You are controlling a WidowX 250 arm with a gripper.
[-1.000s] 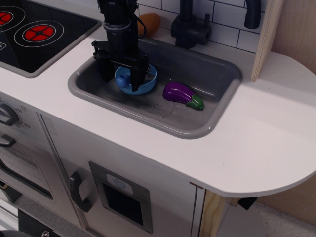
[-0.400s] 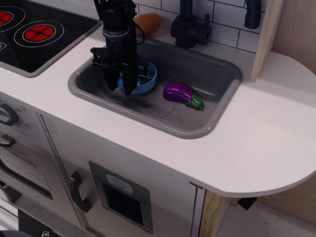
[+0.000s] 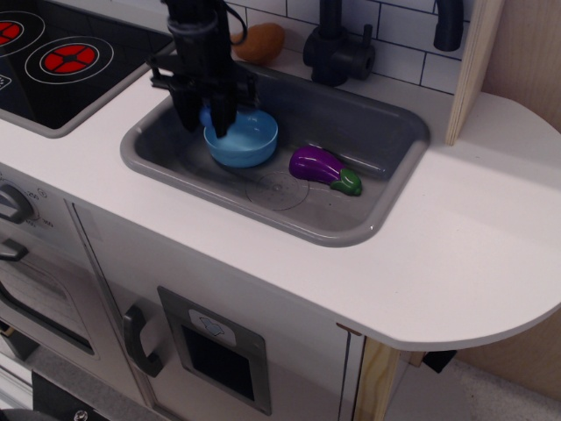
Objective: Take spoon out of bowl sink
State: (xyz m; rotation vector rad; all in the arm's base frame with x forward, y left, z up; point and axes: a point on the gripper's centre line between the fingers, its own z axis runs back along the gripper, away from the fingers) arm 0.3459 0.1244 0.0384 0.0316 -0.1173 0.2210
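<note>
1. The gripper [image 3: 209, 118] has risen: a moment ago its fingers were down at the bowl's near left side; now they hang above the bowl's left rim, with the bowl just below and to the gripper's right.
2. The fingers have drawn together since a second ago, and a patch of blue shows between them at the tips. I take that for the handle of the spoon [image 3: 208, 116], pinched and lifted, though the dark scoop is hidden behind the fingers.
3. The bowl's inside now looks bare, which fits the spoon having left it.
4. The bowl sits where it was on the floor of the sink [image 3: 377, 224]; the eggplant [image 3: 322, 167] lies well to the gripper's right, unmoved.
5. My judgement: the lift is done, and what remains is to set the spoon down outside the bowl.
</note>
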